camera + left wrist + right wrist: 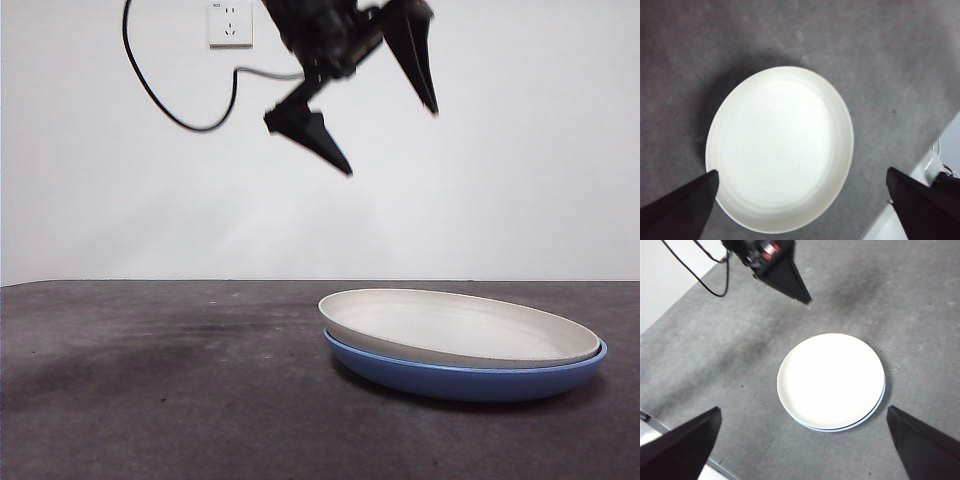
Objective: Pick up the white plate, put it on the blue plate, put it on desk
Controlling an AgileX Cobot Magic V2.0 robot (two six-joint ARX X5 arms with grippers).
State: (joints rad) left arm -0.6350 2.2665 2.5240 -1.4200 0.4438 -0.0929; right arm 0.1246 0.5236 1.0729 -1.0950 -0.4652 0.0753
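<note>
The white plate [450, 325] lies nested on the blue plate [460, 380] on the desk [150, 380], right of centre. In the front view my left gripper [392, 141] hangs open and empty well above the plates, touching nothing. In the left wrist view the white plate [780, 145] fills the picture between the open jaws of the left gripper [801, 171]; the blue plate is hidden under it. My right gripper [803, 409] is open and empty, high above the white plate [830, 380], where only a thin rim of the blue plate [867, 417] shows. The left gripper [780, 275] also shows there.
A white wall outlet [229, 22] is on the wall behind; the hanging black cable is my left arm's own. The desk's edge shows in the right wrist view [670, 432] and in the left wrist view [920, 175].
</note>
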